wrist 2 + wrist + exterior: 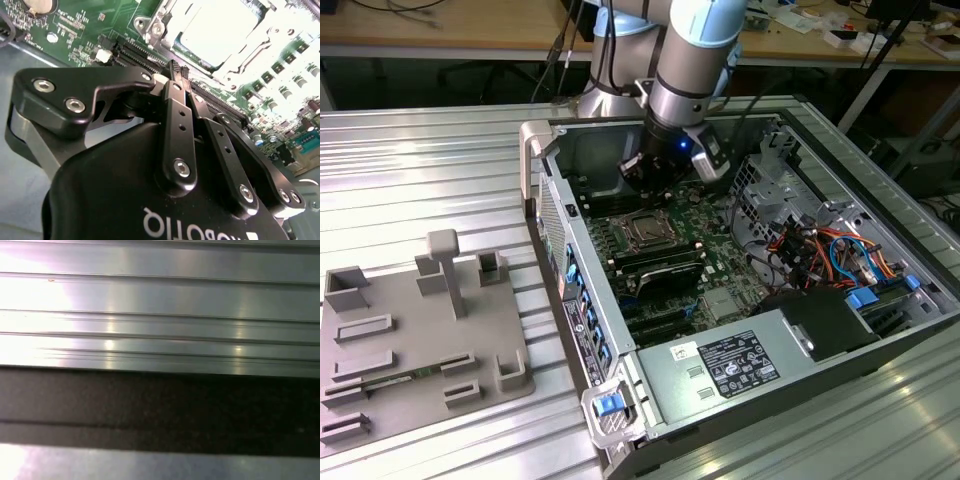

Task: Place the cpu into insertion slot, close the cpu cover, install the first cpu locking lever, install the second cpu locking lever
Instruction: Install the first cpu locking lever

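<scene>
Hovering near slot (627,232), gripper (176,70) has fingers pinched together w/ nothing held; cpu (215,27) sits in slot, prob. light, stiff, fragile: grip by rim edges, not top.

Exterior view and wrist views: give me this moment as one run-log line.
gripper: shut, close beside insertion slot | cpu: in slot | cpu cover: down around cpu | levers: cannot tell

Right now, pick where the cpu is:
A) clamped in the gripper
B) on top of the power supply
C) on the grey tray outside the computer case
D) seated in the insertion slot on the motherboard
D: in the second wrist view the cpu lies flat inside the silver-framed insertion slot, and the gripper nearby is shut on nothing.
</scene>
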{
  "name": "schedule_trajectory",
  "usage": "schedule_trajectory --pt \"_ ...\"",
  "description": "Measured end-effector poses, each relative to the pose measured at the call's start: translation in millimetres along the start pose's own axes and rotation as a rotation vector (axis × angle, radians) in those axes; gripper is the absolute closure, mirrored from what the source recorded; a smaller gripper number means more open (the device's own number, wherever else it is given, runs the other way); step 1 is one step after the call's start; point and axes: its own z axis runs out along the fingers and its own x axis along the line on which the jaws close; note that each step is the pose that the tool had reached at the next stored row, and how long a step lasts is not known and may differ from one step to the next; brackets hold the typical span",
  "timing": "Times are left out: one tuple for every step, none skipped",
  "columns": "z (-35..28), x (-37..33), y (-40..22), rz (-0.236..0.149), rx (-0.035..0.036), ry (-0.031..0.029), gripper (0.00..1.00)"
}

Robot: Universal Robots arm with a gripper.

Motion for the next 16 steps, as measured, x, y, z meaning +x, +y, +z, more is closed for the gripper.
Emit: schedule_trajectory --pt "0.1 0.0 -0.6 0.0 0.0001 0.0001 0.89" --pt "0.3 0.1 -0.7 0.0 0.0 0.0 0.89" --pt "0.4 0.1 -0.8 0.0 0.0002 0.0001 0.89" --pt "0.5 0.1 -0.8 0.0 0.0003 0.0002 0.89" --pt "0.7 0.1 -0.8 0.0 0.0002 0.0001 0.89" --pt "0.9 -0.3 -0.8 0.0 0.0001 0.0001 0.89" --pt "1.1 -0.5 -0.8 0.0 0.0001 0.0001 0.89" --pt "1.7 -1.2 -0.8 0.0 -0.0001 -0.0001 0.89" --pt "2.0 -1.7 -0.9 0.0 0.0001 0.0 0.89" --pt "2.3 -2.1 -0.9 0.0 0.0001 0.0001 0.89" --pt "3.0 -2.9 -0.9 0.0 0.0 0.0 0.89" --pt "3.5 -3.3 -0.9 0.0 0.0001 0.0 0.89" --pt "3.7 -3.3 -0.8 0.0 0.0001 0.0001 0.89" --pt "3.9 -3.3 -0.8 0.0 0.0003 0.0002 0.89" --pt "4.1 -3.3 -0.7 0.0 0.0002 0.0001 0.89" --pt "4.4 -3.4 -0.7 0.0 0.0 0.0 0.89"
